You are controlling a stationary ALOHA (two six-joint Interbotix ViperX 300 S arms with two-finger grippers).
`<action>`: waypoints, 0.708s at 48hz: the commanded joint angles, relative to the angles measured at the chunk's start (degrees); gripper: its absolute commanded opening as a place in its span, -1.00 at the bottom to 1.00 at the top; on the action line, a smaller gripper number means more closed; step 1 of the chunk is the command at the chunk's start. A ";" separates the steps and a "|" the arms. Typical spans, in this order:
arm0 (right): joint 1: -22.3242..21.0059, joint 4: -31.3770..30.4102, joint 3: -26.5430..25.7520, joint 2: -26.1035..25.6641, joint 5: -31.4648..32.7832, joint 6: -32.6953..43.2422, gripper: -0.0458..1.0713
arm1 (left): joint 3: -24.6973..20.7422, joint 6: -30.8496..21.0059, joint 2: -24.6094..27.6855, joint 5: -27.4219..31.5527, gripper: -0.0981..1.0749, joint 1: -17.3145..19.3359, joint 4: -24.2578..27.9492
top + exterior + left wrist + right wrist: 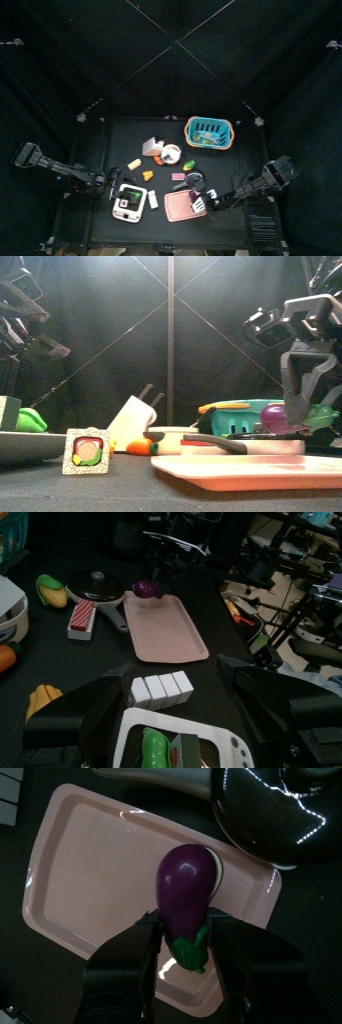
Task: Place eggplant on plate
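Note:
A purple eggplant with a green stem hangs between the jaws of my right gripper, which is shut on it. Directly beneath lies the salmon-pink plate. From the front, the eggplant hangs clear above the plate, with the right gripper around it. My left gripper stands open, high over a white-and-black device at the table's front left. From there the plate and eggplant show farther off.
A black pan sits right beside the plate. The teal basket stands at the back right. A sushi piece, an orange carrot and a white wedge lie mid-table. White blocks rest beside the device.

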 commanded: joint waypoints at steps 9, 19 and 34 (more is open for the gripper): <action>2.90 -0.88 -0.35 2.02 1.76 7.38 0.22 | -0.62 0.09 0.09 -0.18 0.86 0.00 0.00; 3.16 -0.88 -0.62 4.48 1.76 8.96 0.23 | -0.62 0.00 0.09 -0.18 0.86 0.00 0.00; 3.43 0.35 -0.88 5.19 2.02 8.96 0.28 | -0.62 0.09 0.09 -0.18 0.86 0.09 -0.88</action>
